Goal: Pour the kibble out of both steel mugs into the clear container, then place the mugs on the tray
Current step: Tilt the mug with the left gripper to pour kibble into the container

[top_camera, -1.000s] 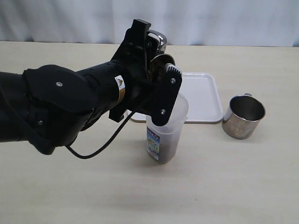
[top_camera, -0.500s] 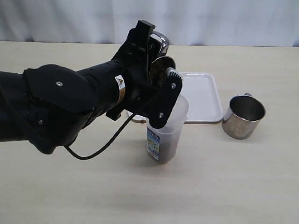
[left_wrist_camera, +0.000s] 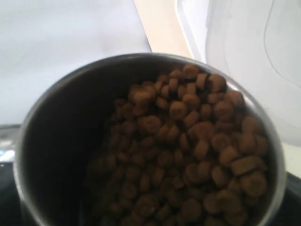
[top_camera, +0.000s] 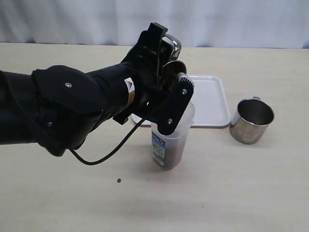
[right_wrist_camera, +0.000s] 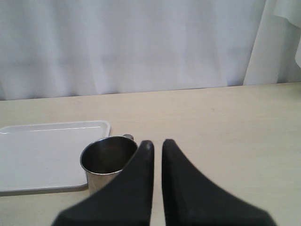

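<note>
Over translucent tumbler (top_camera: 181, 145), steel mug (left_wrist_camera: 56, 141) in left end effector (top_camera: 167, 68); right end effector (right_wrist_camera: 154, 144) closed.

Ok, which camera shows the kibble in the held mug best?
Left wrist view: it looks straight into the held mug at the kibble. The exterior view shows only a steel edge behind the arm; the right wrist view, just the other mug.

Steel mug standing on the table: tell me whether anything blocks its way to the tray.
Nothing visible does. The standing mug sits just right of the tray in the exterior view, with only bare table between them. The clear container stands at the tray's front left corner, off that path.
</note>
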`<state>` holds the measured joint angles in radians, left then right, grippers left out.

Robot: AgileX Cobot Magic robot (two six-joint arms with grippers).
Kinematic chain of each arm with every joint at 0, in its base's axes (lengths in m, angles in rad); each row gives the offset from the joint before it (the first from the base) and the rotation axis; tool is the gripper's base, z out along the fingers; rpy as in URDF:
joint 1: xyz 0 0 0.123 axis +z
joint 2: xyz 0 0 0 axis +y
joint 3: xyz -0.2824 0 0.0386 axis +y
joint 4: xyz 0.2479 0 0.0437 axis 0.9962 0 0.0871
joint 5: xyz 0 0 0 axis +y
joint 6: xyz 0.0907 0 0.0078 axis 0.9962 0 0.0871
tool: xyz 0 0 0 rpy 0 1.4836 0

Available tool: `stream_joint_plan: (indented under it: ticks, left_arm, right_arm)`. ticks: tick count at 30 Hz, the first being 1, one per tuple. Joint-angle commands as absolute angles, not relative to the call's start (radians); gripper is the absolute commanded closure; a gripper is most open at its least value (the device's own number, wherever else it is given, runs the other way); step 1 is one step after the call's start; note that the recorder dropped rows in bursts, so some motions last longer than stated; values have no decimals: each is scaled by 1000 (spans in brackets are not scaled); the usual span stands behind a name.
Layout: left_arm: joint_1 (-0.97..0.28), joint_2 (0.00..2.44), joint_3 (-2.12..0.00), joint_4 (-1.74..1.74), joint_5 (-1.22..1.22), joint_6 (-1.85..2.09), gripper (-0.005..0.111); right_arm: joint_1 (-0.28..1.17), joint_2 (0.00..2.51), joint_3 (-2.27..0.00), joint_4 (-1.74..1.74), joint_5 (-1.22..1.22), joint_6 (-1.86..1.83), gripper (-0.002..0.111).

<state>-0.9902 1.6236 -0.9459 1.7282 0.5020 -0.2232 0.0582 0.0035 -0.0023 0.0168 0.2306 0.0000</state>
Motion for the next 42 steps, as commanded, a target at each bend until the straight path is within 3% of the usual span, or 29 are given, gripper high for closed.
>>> stream_joint_plan:
  ticks: [1,42]
  left_arm:
    - [-994,1618,-956,1744,513,-206,107]
    - [-994,1618,-972,1744,457,18,107]
  right_arm:
    - [57,0,0,21,233,-11,104]
    - [57,0,0,21,233,-11,104]
